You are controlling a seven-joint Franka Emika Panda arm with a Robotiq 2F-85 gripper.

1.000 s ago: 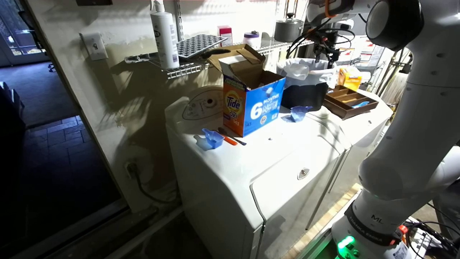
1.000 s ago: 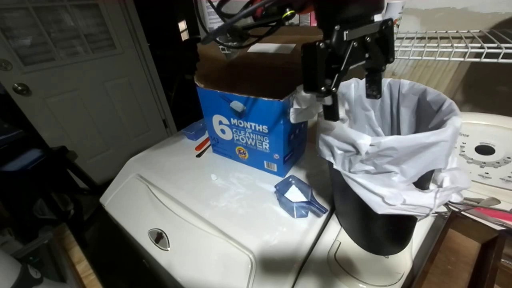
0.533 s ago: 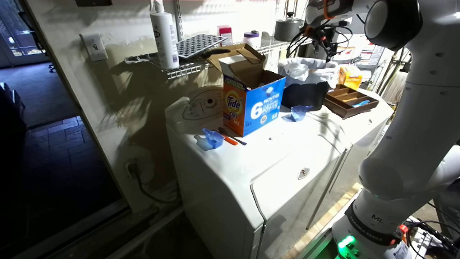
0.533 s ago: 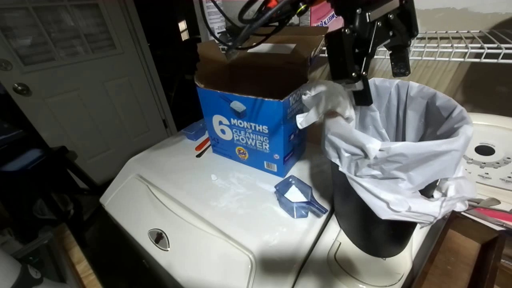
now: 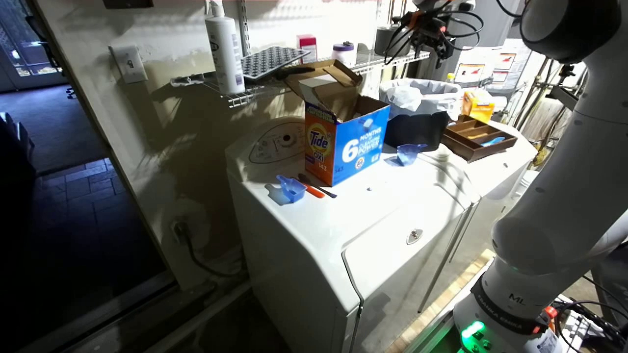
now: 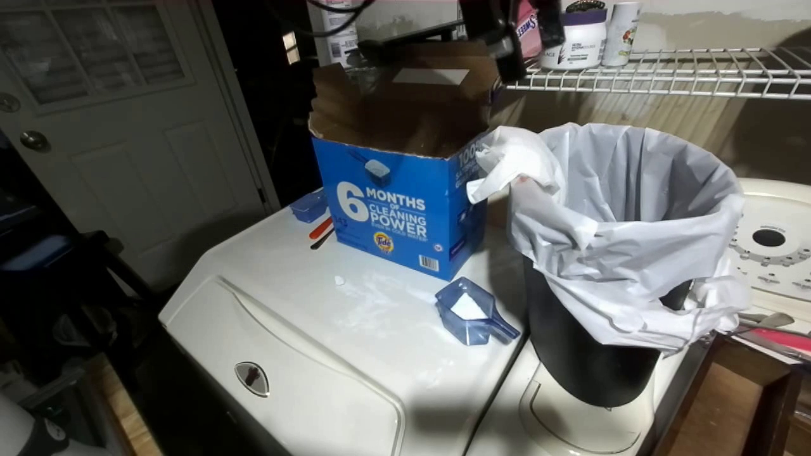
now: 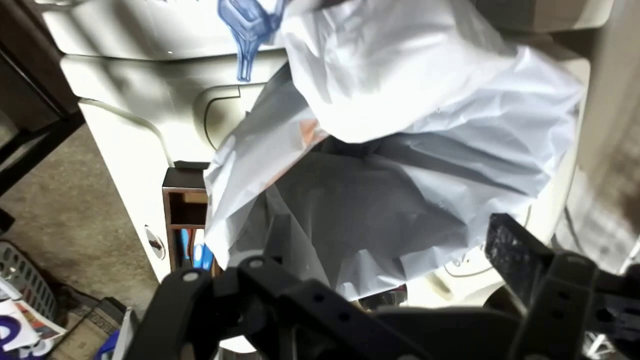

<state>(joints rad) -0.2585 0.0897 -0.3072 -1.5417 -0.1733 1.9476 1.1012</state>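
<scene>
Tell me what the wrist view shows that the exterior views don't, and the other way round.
Only the wrist view: a white printed item with a purple ring, at the lower left.
Only the exterior views: a light switch in an exterior view, a door with a knob in an exterior view, and an orange handle in both exterior views.
Shared: the white bag, a blue scoop near it, the brown tray and the end effector.

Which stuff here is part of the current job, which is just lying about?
Likely the job's:
white bin liner, below the open pincer
black trash bin it lines

Apparently just lying about:
Tide box
blue scoop holding white powder
second blue scoop
brown compartment tray
</scene>
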